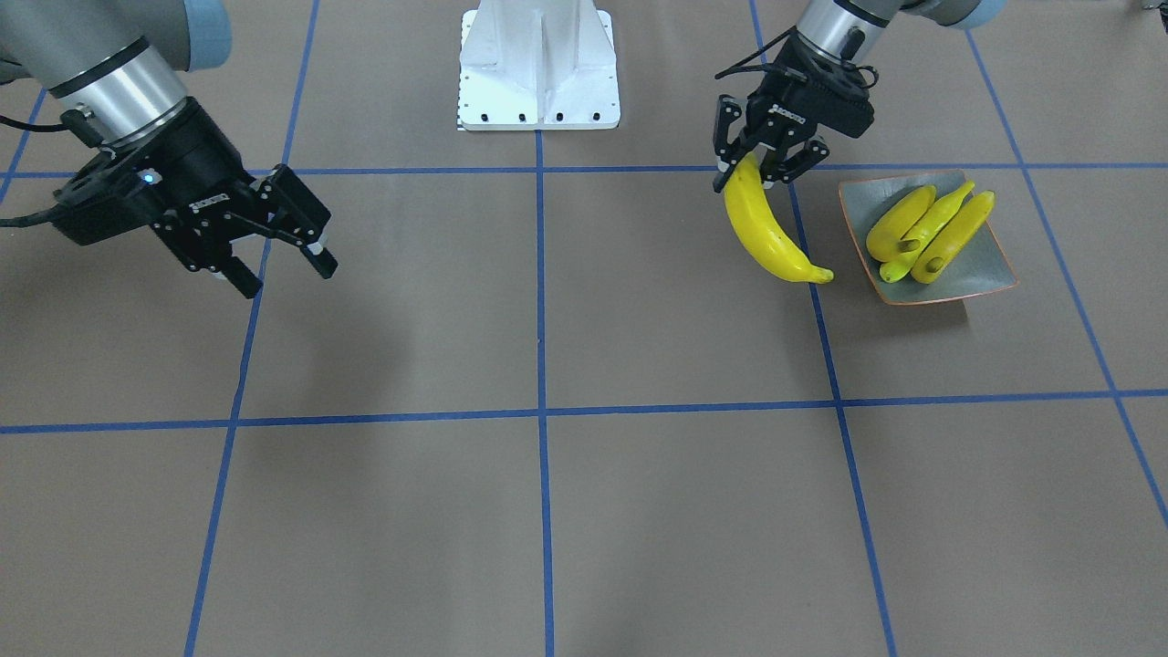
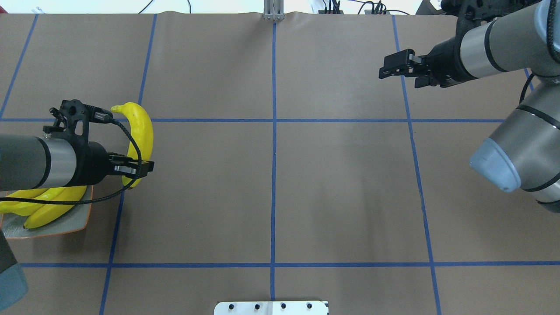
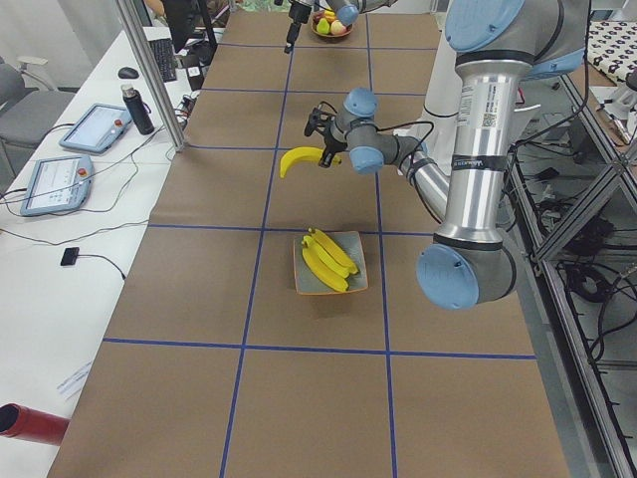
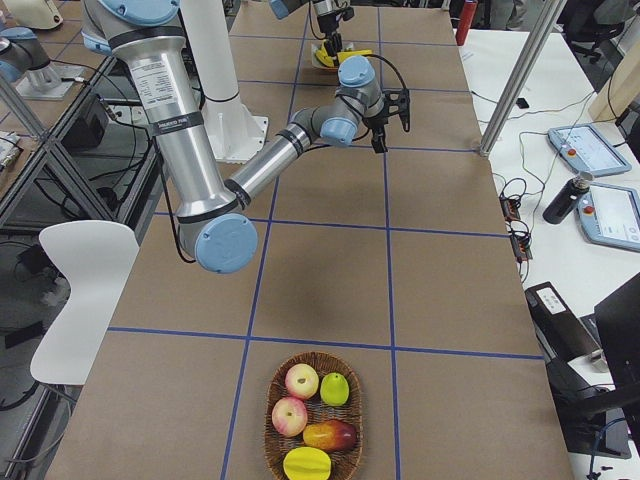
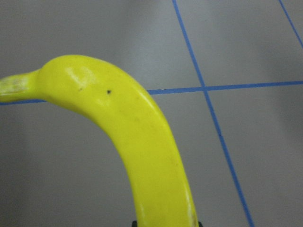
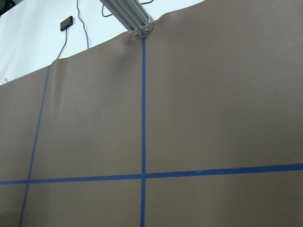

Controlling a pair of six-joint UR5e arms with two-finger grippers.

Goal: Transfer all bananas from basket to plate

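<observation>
left gripper (image 1: pixel 765 169) pinches one banana (image 1: pixel 771 228) by its end, aloft beside the plate (image 1: pixel 985 266) holding three bananas (image 1: pixel 929 230); right gripper (image 1: pixel 285 272) hangs spread, empty.

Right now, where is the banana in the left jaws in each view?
Front-facing: bright yellow curved plastic banana, upper right.
Overhead: banana far left.
Exterior left: banana top centre.
Exterior right: top edge, too small to single out.
Left wrist: banana fills centre.
Right wrist: absent.
Landmark: squarish grey-green orange-rimmed plate holding three bananas, beside it.
</observation>
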